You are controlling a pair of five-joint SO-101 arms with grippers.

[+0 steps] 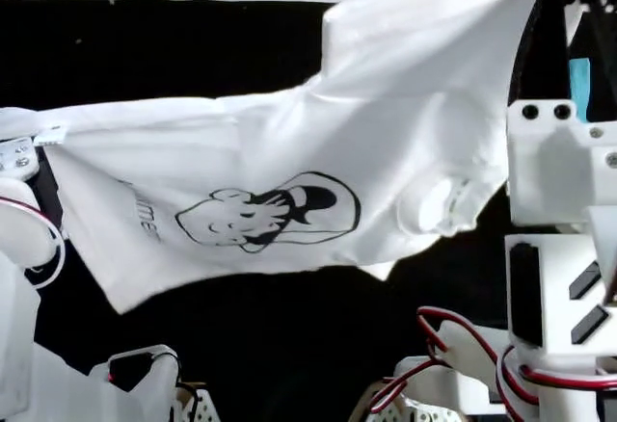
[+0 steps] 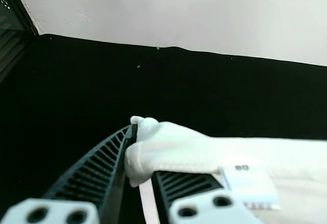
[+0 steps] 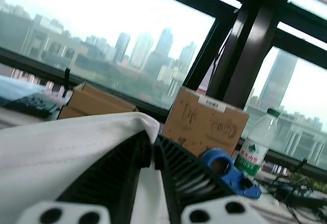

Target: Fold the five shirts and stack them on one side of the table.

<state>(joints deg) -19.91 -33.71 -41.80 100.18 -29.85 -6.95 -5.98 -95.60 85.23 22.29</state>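
Left end effector [image 2: 134, 132] and right end effector [image 3: 152, 141], ribbed fingers clamped tight on cloth, hold one white shirt [image 1: 289, 133] aloft.
It hangs spread between them above the black tabletop [image 1: 289, 345], print facing up, its tagged edge at the left grip. I count one held shirt and two end effectors. By my judgement this shirt is not yet folded: laying it down, folding and stacking it are left.
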